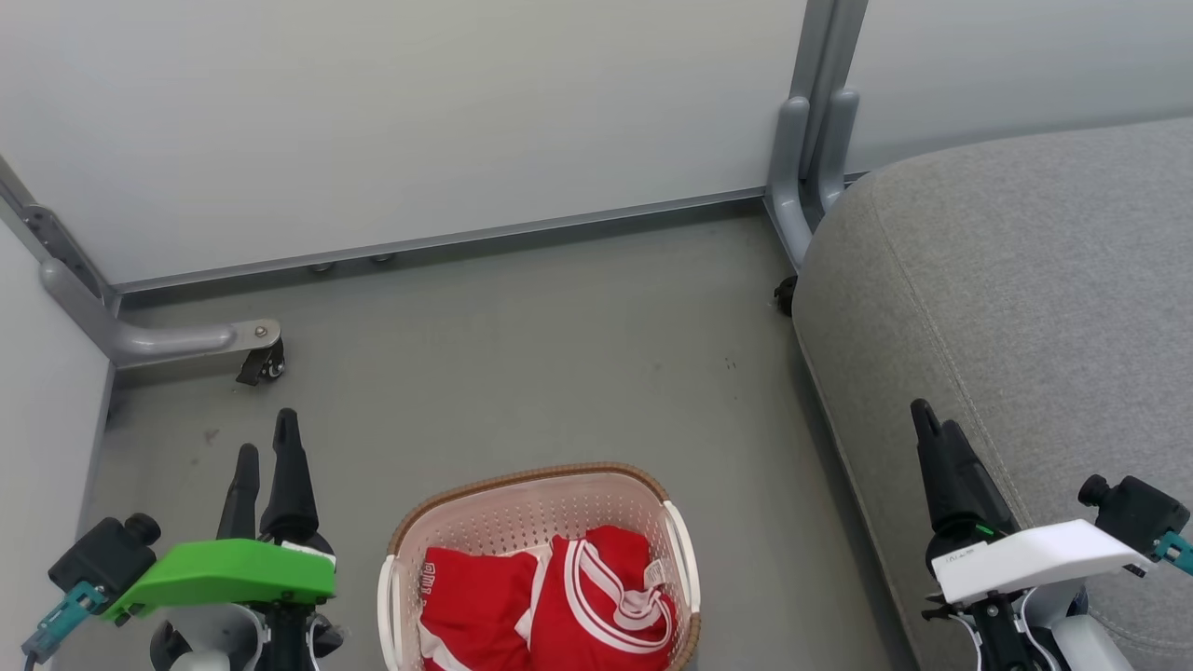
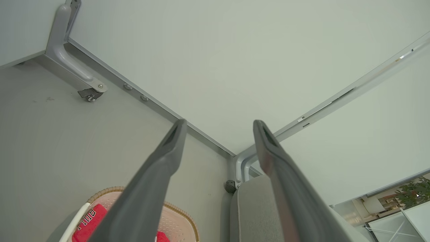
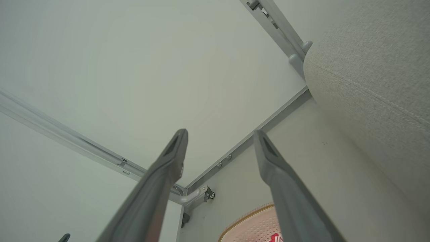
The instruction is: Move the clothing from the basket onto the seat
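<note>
Hanging spread and empty, the left gripper (image 1: 267, 436) and right gripper (image 1: 935, 417) are flanking the basket (image 1: 522, 477) where the clothing (image 1: 550, 596) is lying bunched, so pinching a thick fold is looking wisest.

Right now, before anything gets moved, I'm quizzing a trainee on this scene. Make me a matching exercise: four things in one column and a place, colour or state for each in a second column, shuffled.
Column one
1. clothing
2. basket
3. seat
4. left tool

Column two
A. light grey, on the robot's right
B. open, holding nothing
C. standing on the floor
D. red with white stripes, crumpled inside the basket

Pairs: 1-D, 2-C, 3-A, 4-B
</note>
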{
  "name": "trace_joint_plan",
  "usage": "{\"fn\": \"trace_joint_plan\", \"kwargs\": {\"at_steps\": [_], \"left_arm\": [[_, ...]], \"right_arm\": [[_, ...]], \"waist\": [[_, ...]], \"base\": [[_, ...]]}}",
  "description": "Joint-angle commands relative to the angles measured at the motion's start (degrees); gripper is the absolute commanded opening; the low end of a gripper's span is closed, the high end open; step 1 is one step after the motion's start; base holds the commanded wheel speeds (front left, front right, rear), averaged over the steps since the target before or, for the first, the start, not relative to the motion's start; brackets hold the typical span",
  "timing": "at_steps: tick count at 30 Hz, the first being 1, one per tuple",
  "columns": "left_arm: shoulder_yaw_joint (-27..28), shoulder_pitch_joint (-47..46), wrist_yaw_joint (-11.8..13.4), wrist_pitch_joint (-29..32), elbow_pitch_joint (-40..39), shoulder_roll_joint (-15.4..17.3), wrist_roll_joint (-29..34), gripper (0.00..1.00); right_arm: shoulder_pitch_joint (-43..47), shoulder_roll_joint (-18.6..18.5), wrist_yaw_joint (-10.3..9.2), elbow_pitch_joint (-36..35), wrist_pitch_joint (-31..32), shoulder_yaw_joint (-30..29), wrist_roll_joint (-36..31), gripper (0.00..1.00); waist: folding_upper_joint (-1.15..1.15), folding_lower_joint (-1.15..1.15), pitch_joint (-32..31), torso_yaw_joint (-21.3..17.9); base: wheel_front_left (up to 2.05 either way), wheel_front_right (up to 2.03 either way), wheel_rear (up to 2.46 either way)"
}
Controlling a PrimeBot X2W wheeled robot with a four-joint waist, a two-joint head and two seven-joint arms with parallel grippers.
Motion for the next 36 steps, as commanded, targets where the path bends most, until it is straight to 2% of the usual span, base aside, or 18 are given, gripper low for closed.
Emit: {"fn": "trace_joint_plan", "kwargs": {"at_steps": [1,16,36], "left_arm": [[-0.21,-1.52,0.31,-0.56,-0.64,0.44,2.46,1.0],[-2.01,-1.23,1.21,-3.2,0.18,0.65,15.66,1.0],[-4.29,-1.51,2.25,-6.13,1.2,1.55,28.89,1.0]], "right_arm": [[-0.16,-0.05,0.04,-0.8,-0.49,-0.26,-2.51,1.0],[0.55,1.13,0.03,-0.81,-1.69,-0.95,-17.14,1.0],[1.52,2.51,0.02,-1.64,-2.93,-2.61,-32.55,1.0]], "waist": [[0.16,0.0,0.02,0.02],[0.21,0.0,-0.13,0.43],[0.28,0.0,-0.28,1.15]], "base": [[0.0,0.0,0.0],[0.0,0.0,0.0],[0.0,0.0,0.0]]}}
